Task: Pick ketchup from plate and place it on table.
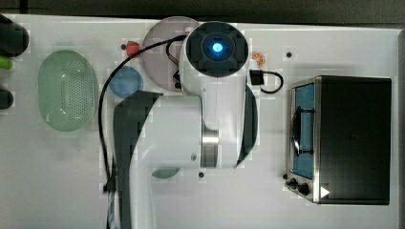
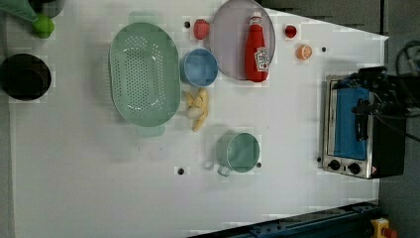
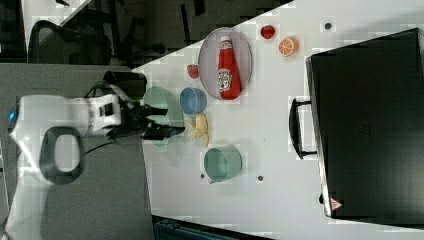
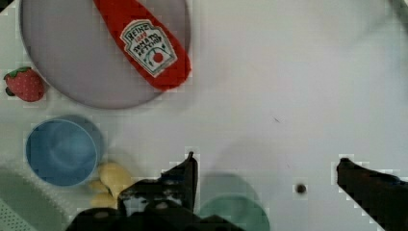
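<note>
Ketchup (image 2: 256,49) lies flat on plate (image 2: 228,44), base overhanging rim. Gripper (image 4: 264,168) short of plate, above table (image 2: 99,173), fingers wide apart, empty.

White arm (image 1: 210,119), grey joints (blue light), black cable (image 1: 102,114).

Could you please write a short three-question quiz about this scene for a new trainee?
1. True or false: the ketchup lies on the plate.
2. The pincer is: A) open, B) shut on the ketchup, C) shut on nothing.
3. In the left view, which dish stands between the green basket and the plate?

Key:
1. True; its base reaches past the rim.
2. A; its fingers stand wide apart, holding nothing.
3. The blue bowl.
</note>
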